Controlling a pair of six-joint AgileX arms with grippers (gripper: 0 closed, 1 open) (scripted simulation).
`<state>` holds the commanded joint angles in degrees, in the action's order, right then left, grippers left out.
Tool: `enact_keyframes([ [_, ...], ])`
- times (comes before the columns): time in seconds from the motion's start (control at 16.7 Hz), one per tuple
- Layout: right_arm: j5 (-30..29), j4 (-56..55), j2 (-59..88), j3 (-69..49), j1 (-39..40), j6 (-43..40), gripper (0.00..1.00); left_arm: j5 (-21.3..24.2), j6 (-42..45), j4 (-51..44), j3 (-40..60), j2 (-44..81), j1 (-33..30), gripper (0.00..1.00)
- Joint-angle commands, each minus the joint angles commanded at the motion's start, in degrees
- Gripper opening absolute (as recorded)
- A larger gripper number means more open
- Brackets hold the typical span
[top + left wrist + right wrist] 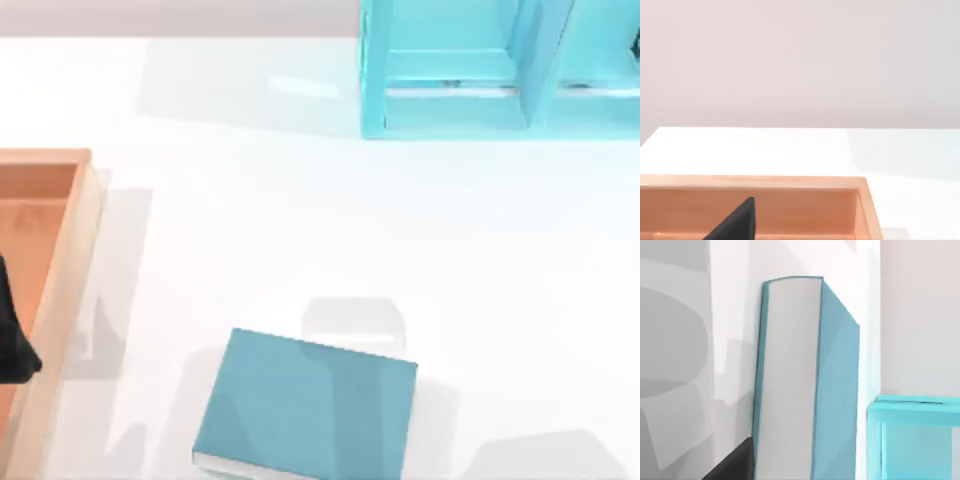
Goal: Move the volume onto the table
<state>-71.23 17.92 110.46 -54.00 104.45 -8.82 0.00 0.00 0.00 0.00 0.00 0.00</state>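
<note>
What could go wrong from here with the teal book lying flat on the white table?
The thick teal-blue book lies flat at the near edge of the glossy white table; a nudge might slide it off. The left gripper hangs over the orange-brown wooden tray and could clip its rim when moving.

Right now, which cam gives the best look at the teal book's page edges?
Right wrist view: the volume is close up, with its white-grey page block broad and unobstructed. The top view shows mostly the cover, with a thin strip of pages along its near edge. The left wrist view faces the wooden tray.
</note>
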Motion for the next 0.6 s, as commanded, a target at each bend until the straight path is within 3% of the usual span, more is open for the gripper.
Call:
enact_keyframes([
  [0.3,-3.12,20.23,0.98,-4.55,2.53,14.82,1.0,0.0,0.0,0.0,0.0,0.0,0.0,1.0],
  [0.6,-4.26,25.59,1.28,-5.74,2.21,18.63,1.0,0.0,0.0,0.0,0.0,0.0,0.0,1.0],
])
